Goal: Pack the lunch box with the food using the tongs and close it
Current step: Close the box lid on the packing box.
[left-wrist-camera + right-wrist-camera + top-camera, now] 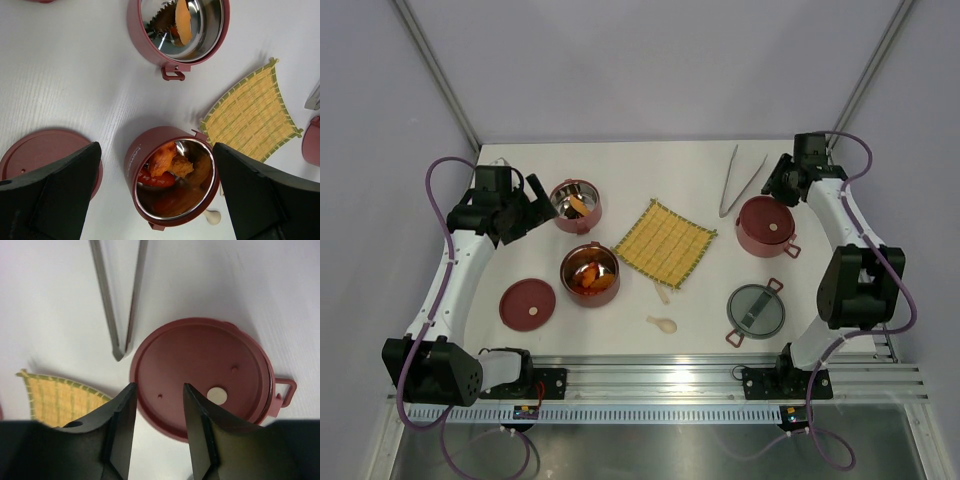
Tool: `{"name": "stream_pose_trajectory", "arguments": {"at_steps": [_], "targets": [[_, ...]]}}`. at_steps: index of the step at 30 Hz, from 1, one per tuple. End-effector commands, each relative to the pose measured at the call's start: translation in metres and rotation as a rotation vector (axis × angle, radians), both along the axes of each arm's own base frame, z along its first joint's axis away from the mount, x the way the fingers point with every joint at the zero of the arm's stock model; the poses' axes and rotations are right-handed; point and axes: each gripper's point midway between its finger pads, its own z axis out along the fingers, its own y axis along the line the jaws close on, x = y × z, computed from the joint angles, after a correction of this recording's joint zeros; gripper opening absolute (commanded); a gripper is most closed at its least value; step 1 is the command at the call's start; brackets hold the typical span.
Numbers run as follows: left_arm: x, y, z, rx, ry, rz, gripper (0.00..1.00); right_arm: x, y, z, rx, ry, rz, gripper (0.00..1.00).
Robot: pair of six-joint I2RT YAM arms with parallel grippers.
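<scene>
While my left gripper hangs with its jaws spread wide and empty above an open tier, my right gripper stands with its jaws partly apart over the covered tier, gripping nothing.

I count three dark-red lunch box tiers on the white table. Two are open at centre left of the top view, the upper open tier and the lower open tier. The covered one is at centre right. I see one loose red disc lid at lower left and one grey see-through top lid at lower right. There is also one pair of tongs, one yellow woven mat and one cream spoon.

Only the top view shows the whole grey lid. My left wrist view alone shows the food clearly: orange, brown and red pieces fill the lower tier, and an orange slice lies in the upper one. My right wrist view alone shows the covered tier's lid with a pale round spot and two tiny holes.

The tongs lie flat at upper right of the top view, their long axis nearly vertical in the frame. The arms meet at the lower end, just beside the covered tier's rim, and the open ends point toward the top of the frame.
</scene>
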Motion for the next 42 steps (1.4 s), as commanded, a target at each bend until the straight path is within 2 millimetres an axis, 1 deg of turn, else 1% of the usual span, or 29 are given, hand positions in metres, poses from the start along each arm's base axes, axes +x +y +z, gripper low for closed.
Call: {"name": "stream_pose_trajectory", "arguments": {"at_steps": [1, 2, 4, 5, 7, 8, 10, 13, 17, 22, 23, 25, 29, 31, 34, 36, 37, 38, 40, 42], "targets": [[0.005, -0.001, 0.013, -0.018, -0.058, -0.002, 0.99, 0.000, -0.011, -0.024, -0.085, 0.116, 0.014, 0.50], [0.004, -0.002, 0.013, -0.020, -0.058, -0.003, 0.99, 0.001, -0.010, -0.039, -0.087, 0.157, 0.030, 0.51], [0.004, -0.001, 0.013, -0.017, -0.057, -0.001, 0.99, 0.000, -0.008, -0.050, -0.093, 0.197, 0.040, 0.52], [0.004, -0.001, 0.012, -0.018, -0.054, 0.000, 0.99, -0.002, -0.011, -0.056, -0.113, 0.217, 0.037, 0.52], [0.004, -0.001, 0.010, -0.019, -0.051, -0.001, 0.99, -0.006, -0.015, -0.063, -0.139, 0.240, 0.020, 0.52], [0.004, -0.001, 0.010, -0.019, -0.052, -0.001, 0.99, -0.008, -0.021, -0.065, -0.168, 0.253, 0.001, 0.51], [0.005, -0.002, 0.011, -0.022, -0.053, 0.000, 0.99, -0.013, -0.027, -0.067, -0.194, 0.266, -0.017, 0.51], [0.006, -0.002, 0.009, -0.024, -0.048, -0.002, 0.99, -0.015, -0.034, -0.062, -0.227, 0.256, -0.041, 0.49], [0.007, -0.002, 0.009, -0.021, -0.049, 0.001, 0.99, -0.015, -0.038, -0.049, -0.253, 0.225, -0.066, 0.47], [0.007, -0.001, 0.008, -0.022, -0.045, 0.005, 0.99, -0.015, -0.044, -0.048, -0.286, 0.243, -0.071, 0.46], [0.007, -0.002, 0.007, -0.022, -0.044, 0.005, 0.99, -0.014, -0.040, -0.051, -0.269, 0.245, -0.057, 0.46], [0.007, -0.001, 0.007, -0.018, -0.044, 0.006, 0.99, -0.011, -0.033, -0.048, -0.241, 0.225, -0.037, 0.46], [0.007, -0.001, 0.006, -0.019, -0.041, 0.005, 0.99, -0.005, -0.022, -0.024, -0.198, 0.142, -0.025, 0.46], [0.008, 0.000, 0.007, -0.016, -0.044, 0.008, 0.99, -0.004, -0.019, -0.024, -0.183, 0.133, -0.017, 0.47], [0.007, 0.000, 0.005, -0.013, -0.037, 0.008, 0.99, -0.010, -0.018, -0.049, -0.181, 0.182, -0.007, 0.48], [0.006, 0.000, 0.005, -0.012, -0.038, 0.011, 0.99, -0.015, -0.017, -0.085, -0.179, 0.249, 0.002, 0.48], [0.006, 0.001, 0.006, -0.008, -0.040, 0.009, 0.99, -0.018, -0.017, -0.095, -0.174, 0.281, 0.005, 0.48], [0.006, 0.001, 0.006, -0.006, -0.039, 0.007, 0.99, -0.022, -0.014, -0.110, -0.158, 0.327, 0.015, 0.48], [0.005, 0.003, 0.005, 0.005, -0.032, 0.011, 0.99, -0.023, -0.010, -0.110, -0.139, 0.332, 0.015, 0.48], [0.005, 0.003, 0.005, 0.008, -0.034, 0.011, 0.99, -0.018, -0.008, -0.088, -0.129, 0.266, 0.015, 0.48]]}}
